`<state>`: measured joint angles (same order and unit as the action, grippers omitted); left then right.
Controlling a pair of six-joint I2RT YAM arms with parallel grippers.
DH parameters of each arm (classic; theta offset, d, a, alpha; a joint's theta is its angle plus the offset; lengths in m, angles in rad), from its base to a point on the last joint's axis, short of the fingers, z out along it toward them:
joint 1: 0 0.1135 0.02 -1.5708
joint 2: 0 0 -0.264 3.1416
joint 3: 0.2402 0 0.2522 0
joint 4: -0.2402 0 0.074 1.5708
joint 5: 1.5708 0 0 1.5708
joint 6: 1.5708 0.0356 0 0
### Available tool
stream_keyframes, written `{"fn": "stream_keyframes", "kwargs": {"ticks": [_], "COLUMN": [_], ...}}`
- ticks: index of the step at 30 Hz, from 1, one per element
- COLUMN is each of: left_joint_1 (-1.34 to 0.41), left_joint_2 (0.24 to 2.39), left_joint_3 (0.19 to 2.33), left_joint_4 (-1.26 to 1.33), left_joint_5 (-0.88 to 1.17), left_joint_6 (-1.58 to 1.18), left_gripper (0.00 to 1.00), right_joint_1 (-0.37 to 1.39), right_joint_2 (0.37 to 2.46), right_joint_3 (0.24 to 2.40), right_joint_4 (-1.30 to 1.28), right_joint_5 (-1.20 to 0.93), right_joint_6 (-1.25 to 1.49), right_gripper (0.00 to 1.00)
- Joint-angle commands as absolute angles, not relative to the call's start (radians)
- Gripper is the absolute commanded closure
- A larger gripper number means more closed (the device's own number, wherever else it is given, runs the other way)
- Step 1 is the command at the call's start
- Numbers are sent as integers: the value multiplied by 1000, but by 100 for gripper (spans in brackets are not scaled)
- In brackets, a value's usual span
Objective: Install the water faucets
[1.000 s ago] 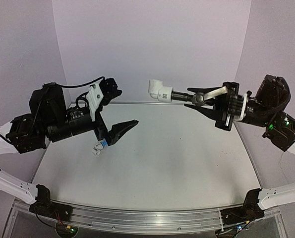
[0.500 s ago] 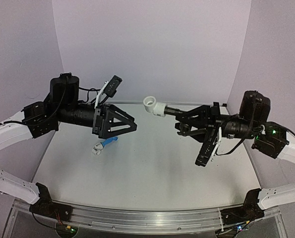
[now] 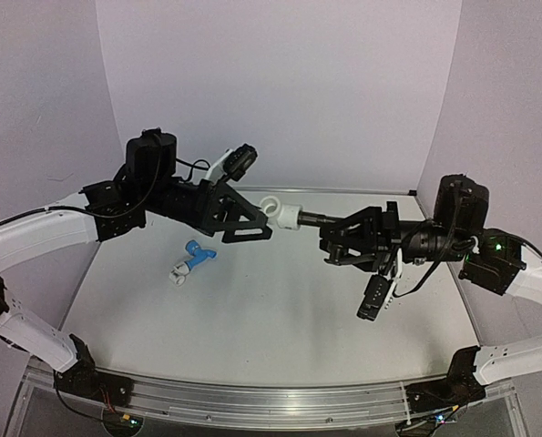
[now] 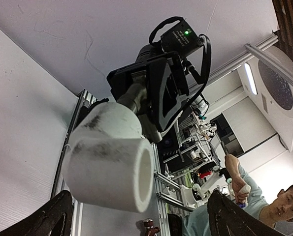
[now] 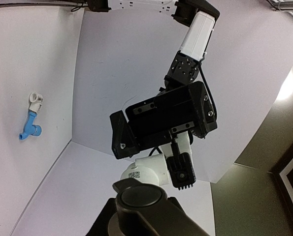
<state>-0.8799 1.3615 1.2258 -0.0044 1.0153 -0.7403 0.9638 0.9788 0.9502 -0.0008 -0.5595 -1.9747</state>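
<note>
Pale lilac walls [image 3: 280, 82] box in a white surface [image 3: 280, 309], edged by an aluminium rail [image 3: 271, 401] at the near side.

The grey faucet [image 5: 139, 196] runs off the right wrist view's bottom edge.

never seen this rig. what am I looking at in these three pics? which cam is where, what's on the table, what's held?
It is a robot with two arms, a left arm and a right arm, bolted at the near edge of a table. Each arm ends in two fingers.

The wide picture comes from a fixed camera above and behind the arms. The other two come from a small camera on each wrist, looking along that arm's own fingers.

The right fingers are shut on a grey faucet, held up off the table, with a white fitting on its tip. The left fingers are open, one on each side of that fitting, not gripping it.

On the table lies a blue faucet with a white piece on its end.
</note>
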Motion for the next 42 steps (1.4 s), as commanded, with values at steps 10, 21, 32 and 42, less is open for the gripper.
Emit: {"fn": "stream_keyframes", "kwargs": {"ticks": [10,21,32,42], "left_joint_1": [-876,-876,-877,-879], "left_joint_2": [1451,1463,1378,1297], "left_joint_3": [1321,1311,1271,1320], "left_joint_4": [104,144,139,-81], "left_joint_5": [1108,1127,1025,894], "left_joint_6": [-827,-831,-671,-281], "left_gripper": [16,39,57,59], "right_joint_1": [968,971,975,1023], "right_joint_2": [1009,1018,1014,1014], "right_joint_3": [955,963,963,1032], "right_joint_4": [99,105,144,212], "right_joint_5": [-610,-606,-622,-644], "right_joint_6": [-2099,-2068,-1855,-1111], "right_gripper": [100,100,100,100]}}
